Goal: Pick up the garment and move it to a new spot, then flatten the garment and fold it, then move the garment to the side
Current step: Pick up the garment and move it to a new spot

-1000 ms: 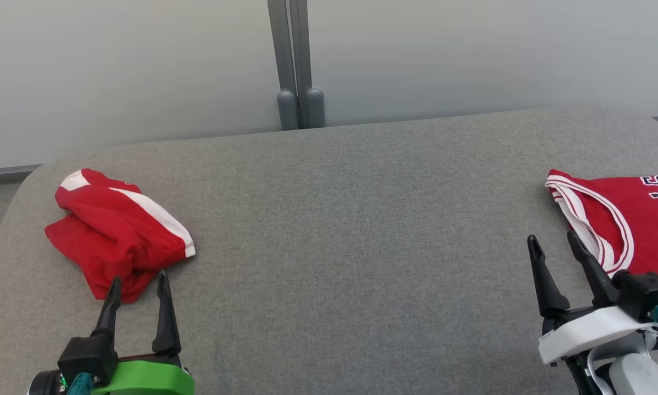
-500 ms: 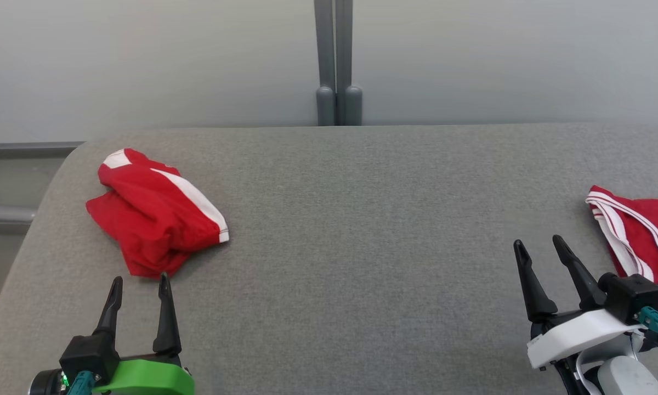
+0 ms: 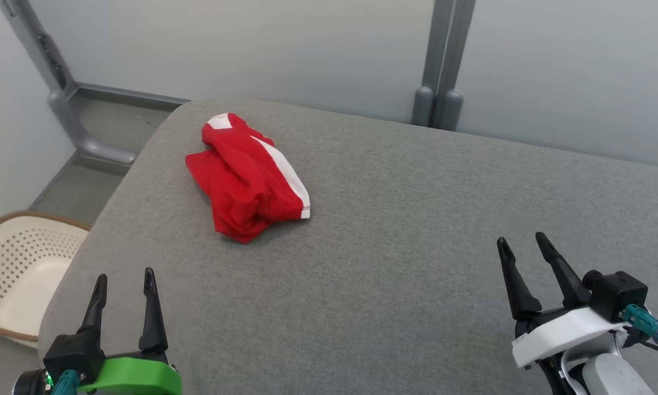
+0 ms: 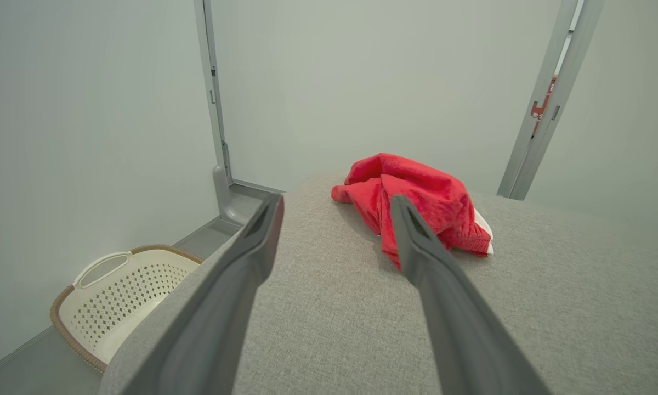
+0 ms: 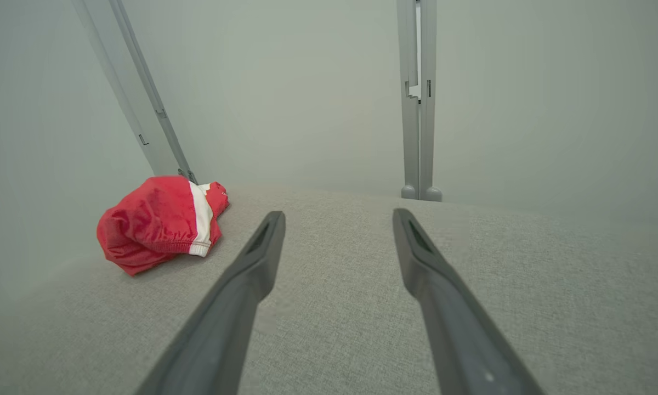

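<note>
Garment (image 3: 249, 175): a red item with a white stripe, lying crumpled in a loose heap on the grey bench (image 3: 389, 263), toward the far left corner in the head view. It is bunched, with no hem laid out, so the pick-up step is judged not yet begun.

Laundry basket (image 3: 11, 258): a pale, perforated basket that stands on the floor left of the bench, beside its rounded edge and apart from the garment.

Left jaws: open, with nothing between them. The two dark fingers (image 3: 152, 312) are over the near left part of the bench and point toward the garment. In the left wrist view the heap lies ahead, partly hidden behind one finger, well apart from the tips. Being the nearer of the two and aimed at the heap, this arm appears set up to make the first reach.

Bench middle: the wide stretch between the garment and the right jaws offers room for the new spot and for flattening.

Right jaws: open and holding nothing. Their fingers (image 3: 515, 285) are over the near right part of the bench, well apart from the garment, which lies off to the left in the right wrist view. This position probably keeps the arm ready for a second hold.

Caution: a pinch on the heap may catch only one layer, and the cloth will then hang unevenly.
</note>
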